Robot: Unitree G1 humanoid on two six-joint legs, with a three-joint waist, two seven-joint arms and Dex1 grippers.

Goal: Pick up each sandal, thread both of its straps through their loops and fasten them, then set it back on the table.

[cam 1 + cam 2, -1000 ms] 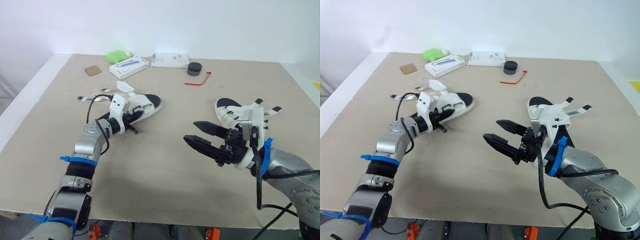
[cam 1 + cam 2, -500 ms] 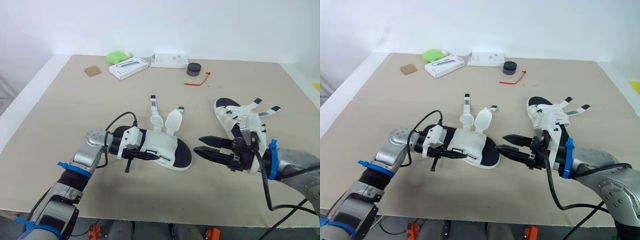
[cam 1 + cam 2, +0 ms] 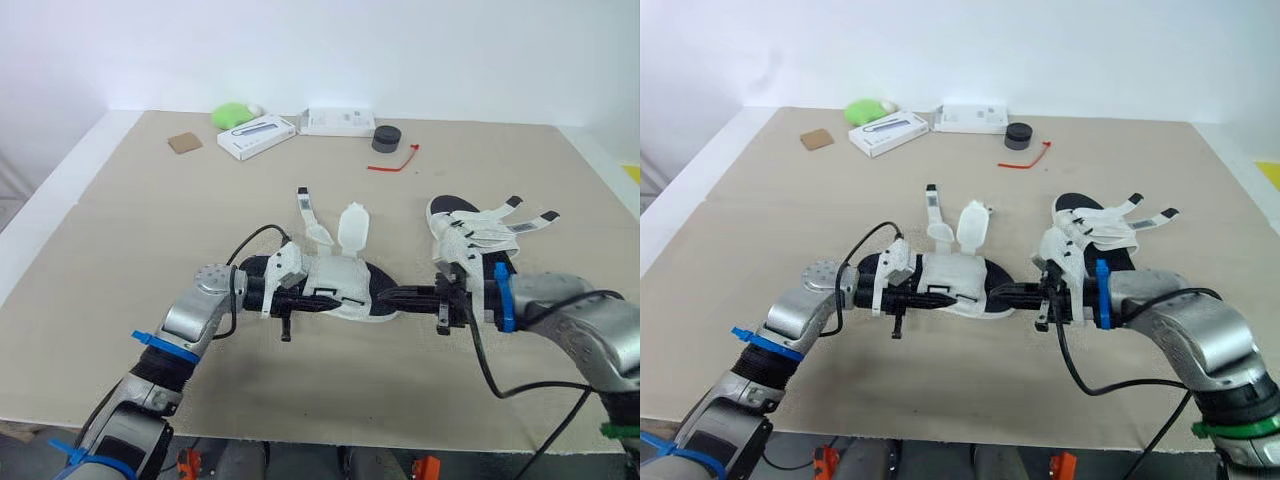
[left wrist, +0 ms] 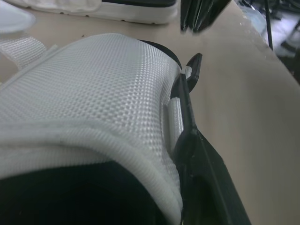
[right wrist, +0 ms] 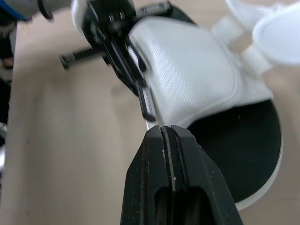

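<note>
My left gripper point(image 3: 310, 300) clamps the white mesh, black-soled sandal point(image 3: 345, 275) mid-table. The right gripper point(image 5: 164, 133) has fingers pressed together at its toe. I judge it light, with floppy straps point(image 3: 353, 222); pinch the strap tips.

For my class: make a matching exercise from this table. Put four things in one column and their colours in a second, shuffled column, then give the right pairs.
Things:
1. middle sandal
2. thin strip
3. round puck
4. square card

Colours:
A. red
B. brown
C. dark grey
D. white with a black sole

Pairs: 1-D, 2-A, 3-C, 4-B.
</note>
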